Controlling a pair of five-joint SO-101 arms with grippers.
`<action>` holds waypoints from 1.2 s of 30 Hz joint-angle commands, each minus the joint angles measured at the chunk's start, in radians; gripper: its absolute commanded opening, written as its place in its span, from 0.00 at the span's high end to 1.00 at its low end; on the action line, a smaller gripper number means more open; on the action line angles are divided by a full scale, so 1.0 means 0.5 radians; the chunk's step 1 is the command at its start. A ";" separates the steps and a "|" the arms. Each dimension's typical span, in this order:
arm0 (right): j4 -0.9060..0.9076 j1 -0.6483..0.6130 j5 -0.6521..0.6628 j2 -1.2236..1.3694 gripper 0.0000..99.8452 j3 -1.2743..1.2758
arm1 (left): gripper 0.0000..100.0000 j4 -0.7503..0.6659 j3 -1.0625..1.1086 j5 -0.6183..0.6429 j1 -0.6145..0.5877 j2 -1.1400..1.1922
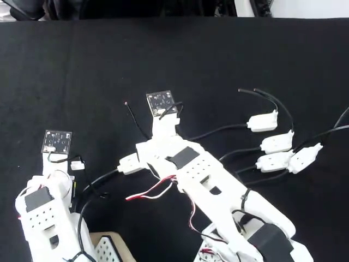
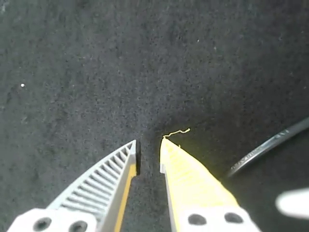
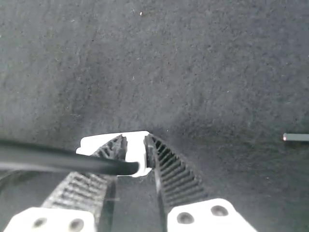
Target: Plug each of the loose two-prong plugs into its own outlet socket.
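Note:
My right gripper (image 3: 136, 145) is shut on a small white plug (image 3: 134, 151) whose black cable (image 3: 58, 162) runs out to one side across a finger. In the high view this gripper (image 1: 162, 113) is at mid-table, low over the black cloth. Beside the right arm lies a white outlet socket on a black cable. My left gripper (image 2: 148, 155) hangs over bare cloth, fingers a narrow gap apart with nothing between them. In the high view it (image 1: 56, 144) is at the near left, beside a small white plug (image 1: 77, 165).
Several white connector bodies (image 1: 275, 143) on black cables lie in a cluster at the right. Red and white wires (image 1: 150, 191) trail off the right arm. A black cable (image 2: 270, 145) crosses the cloth near the left gripper. A pale perforated block (image 1: 106, 248) sits at the near edge.

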 commanded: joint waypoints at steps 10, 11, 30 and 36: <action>-0.058 -0.021 -0.009 0.008 0.99 -0.005 | 0.91 -0.025 -0.008 0.028 -0.017 -0.018; -0.083 -0.021 -0.009 0.008 0.99 0.002 | 0.91 -0.025 -0.008 0.028 -0.017 -0.018; -0.206 -0.025 0.086 0.005 0.99 0.146 | 0.91 -0.025 -0.008 0.028 -0.017 -0.018; -0.110 -0.028 0.086 -0.005 0.99 0.130 | 0.91 -0.025 -0.008 0.028 -0.017 -0.018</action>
